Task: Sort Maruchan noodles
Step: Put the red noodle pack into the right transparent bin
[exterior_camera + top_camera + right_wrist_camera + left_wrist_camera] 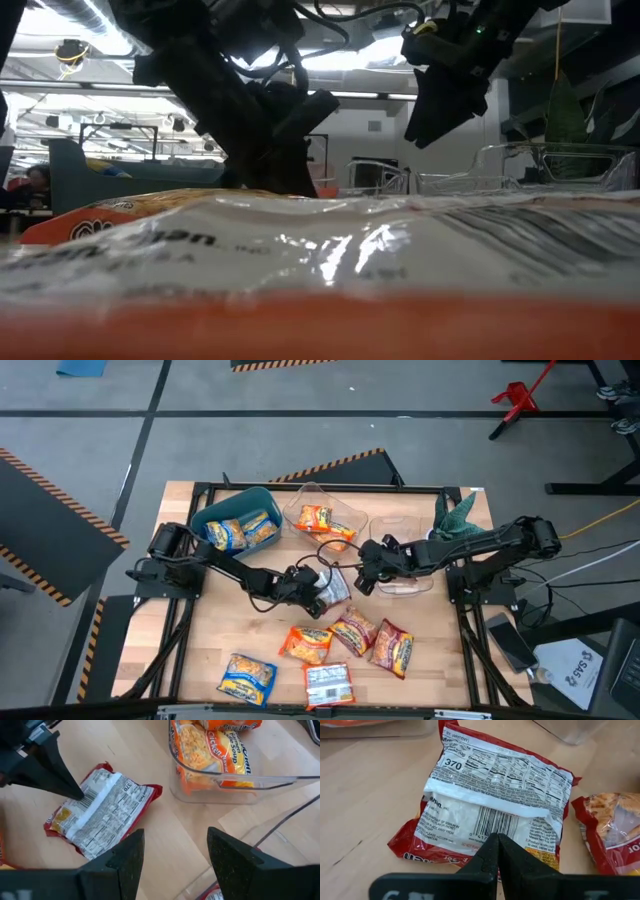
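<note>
A red-and-white Maruchan packet (490, 795) lies back-side up at the table's middle (336, 588), nutrition label showing. My left gripper (497, 842) is shut over it (320, 593). My right gripper (175, 860) hovers open just right of that packet (366, 576), beside a clear container (225, 780) that holds orange packets. More packets lie flat near the table's near edge: an orange one (307, 643), two red ones (352, 630) (393, 648), a blue-yellow one (248, 678) and a silvery one (328, 682). One packet (320, 250) fills the low view's lower half. My left gripper meets the packet's back face beside the barcode (492, 822), just below the white seam flap. The shut fingertips come slanting down from the table's left and seem to pinch the film there. The packet still lies flat on the table.
A teal bin (262, 500) at the far left holds blue-yellow packets. A clear container (322, 520) with an orange packet stands at the far middle, and another clear container (408, 565) sits under my right arm. A green plant-like thing (458, 515) stands at the far right corner. Cables trail between the arms.
</note>
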You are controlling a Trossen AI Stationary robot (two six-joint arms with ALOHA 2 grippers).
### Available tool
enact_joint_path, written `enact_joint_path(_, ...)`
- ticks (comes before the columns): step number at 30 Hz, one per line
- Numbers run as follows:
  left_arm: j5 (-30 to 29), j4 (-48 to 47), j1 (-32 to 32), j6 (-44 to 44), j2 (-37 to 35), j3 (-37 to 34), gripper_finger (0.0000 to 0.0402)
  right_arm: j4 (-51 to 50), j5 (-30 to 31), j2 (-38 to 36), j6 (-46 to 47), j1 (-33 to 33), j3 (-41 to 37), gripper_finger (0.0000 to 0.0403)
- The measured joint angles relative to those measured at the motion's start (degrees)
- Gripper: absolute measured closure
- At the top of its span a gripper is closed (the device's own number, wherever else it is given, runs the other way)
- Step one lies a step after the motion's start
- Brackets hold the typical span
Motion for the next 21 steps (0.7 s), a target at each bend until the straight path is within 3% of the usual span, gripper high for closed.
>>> enact_joint_path(3, 0.06, 0.04, -0.4, -1.08, -1.3, -0.23, 0.0401, -0.22, -0.23, 0.0, 0.0, 0.0, 0.0, 0.0203)
enact_joint_path(10, -6.95, -3.39, -0.91, 2.34, -8.28, -0.17, 0.0401, -0.19, 0.33, 0.0, -0.04, 0.0, 0.0, 0.0203)
enact_joint_path(14, -6.76, -3.65, -1.33, 3.45, -8.55, -0.39, 0.0401, 0.01, 0.51, 0.0, -0.07, 0.0, 0.0, 0.0203)
enact_joint_path(21, -7.82, 1.68, -3.21, -3.46, -7.86, -7.65, 0.0401, -0.18, 0.18, 0.0, -0.07, 0.02, 0.0, 0.0203)
